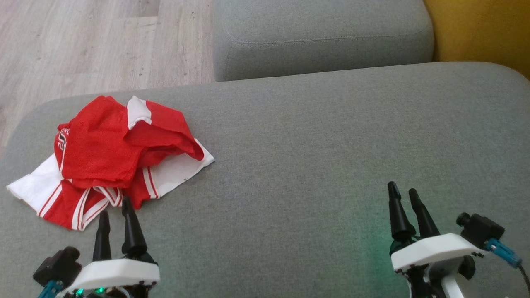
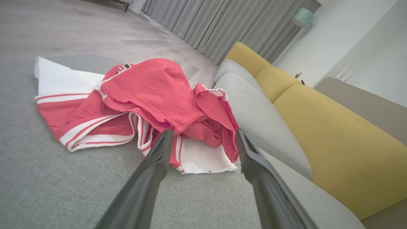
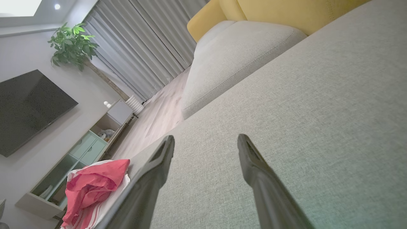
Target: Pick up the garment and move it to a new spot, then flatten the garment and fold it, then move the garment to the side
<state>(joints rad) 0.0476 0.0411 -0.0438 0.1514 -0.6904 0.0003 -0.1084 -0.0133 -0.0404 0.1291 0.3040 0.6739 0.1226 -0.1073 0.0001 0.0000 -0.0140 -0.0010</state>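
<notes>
Our fingers (image 2: 155, 165) stand spread wide on both arms and grip nothing. The left gripper (image 1: 115, 209) hangs low with its tips at the near hem of the garment (image 1: 112, 145), though we cannot tell whether they touch the cloth. The right gripper (image 1: 402, 188) hovers over bare fabric of the grey seat cushion (image 1: 310, 145), well apart from the garment. We judge the task to be at its very start: nothing is lifted, flattened or folded yet, and every step is left to do, beginning with a grasp by the left arm. The garment lies at the left end of the cushion, close to its rounded edge. It is a red jersey with white panels and red-and-white striped trim, and dark lettering shows on one fold. It is crumpled, with its red body bunched over itself and white corners spread flat beneath. Beyond it are a second cushion (image 1: 323, 37) and pale wooden floor (image 1: 83, 41).
</notes>
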